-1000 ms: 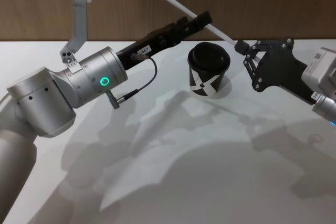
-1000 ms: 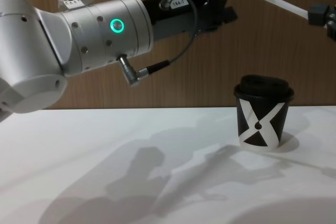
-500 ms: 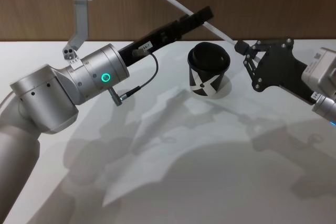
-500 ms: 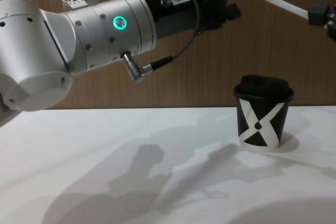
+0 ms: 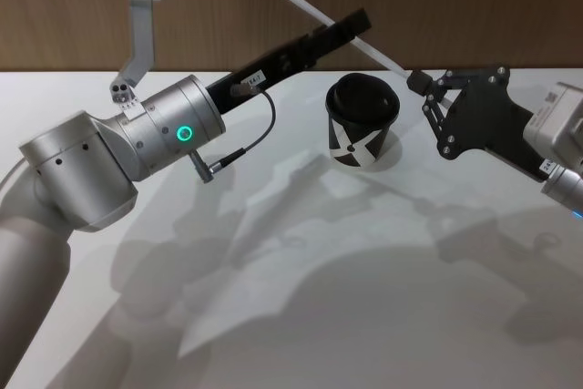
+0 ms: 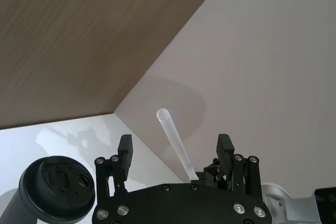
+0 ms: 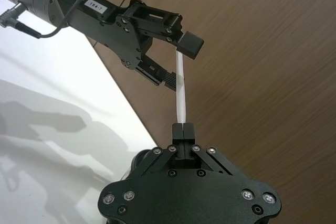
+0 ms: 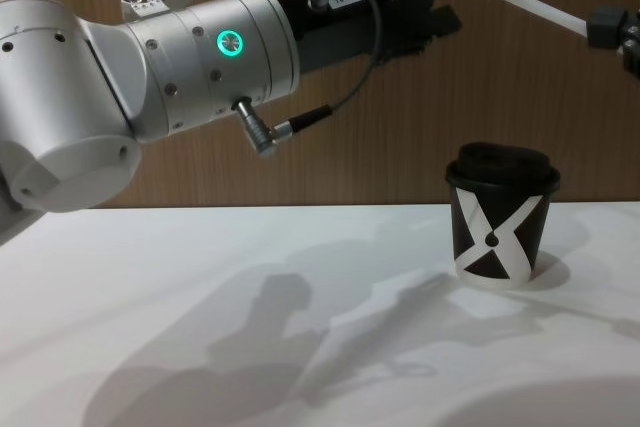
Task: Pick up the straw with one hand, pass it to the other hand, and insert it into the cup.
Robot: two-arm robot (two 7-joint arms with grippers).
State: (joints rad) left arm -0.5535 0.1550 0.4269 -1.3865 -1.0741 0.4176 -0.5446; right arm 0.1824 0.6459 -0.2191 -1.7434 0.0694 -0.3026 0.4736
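Straw (image 5: 310, 7): thin white tube, tip clamped in R end effector (image 7: 182, 128), L end effector (image 6: 175, 145) apart.

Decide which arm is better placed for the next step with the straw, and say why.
Left. The left gripper has its fingers open on either side of the straw, at its middle, so it probably need only close. The right gripper is shut on the straw's end and can only release afterwards.

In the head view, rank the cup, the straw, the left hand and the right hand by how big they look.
1. right hand, broadest
2. left hand, long but slimmer; a close call with the first, so unsure
3. cup
4. straw, long yet very thin
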